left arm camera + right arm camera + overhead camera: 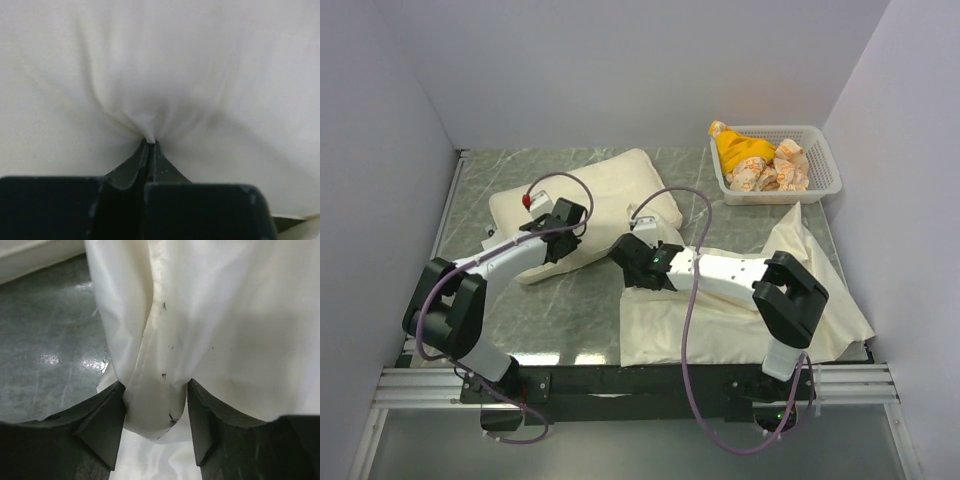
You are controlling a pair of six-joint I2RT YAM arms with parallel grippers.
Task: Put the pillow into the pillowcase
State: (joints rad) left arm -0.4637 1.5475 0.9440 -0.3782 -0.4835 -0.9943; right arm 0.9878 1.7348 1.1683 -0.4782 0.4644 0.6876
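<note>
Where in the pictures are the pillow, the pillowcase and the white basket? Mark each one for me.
pillow (615,180), top view, on its bare upper face.
pillowcase (665,330), top view, on its flat part near the table's front edge.
white basket (780,197), top view, on its front wall.

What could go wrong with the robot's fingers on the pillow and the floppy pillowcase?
1. The left fingers pinch only a tiny tuck of the pillow, so it might slip free when pulled.
2. The right fingers stand around a bunched fold of the pillowcase. Closing there may grab both layers and keep the opening shut.
</note>
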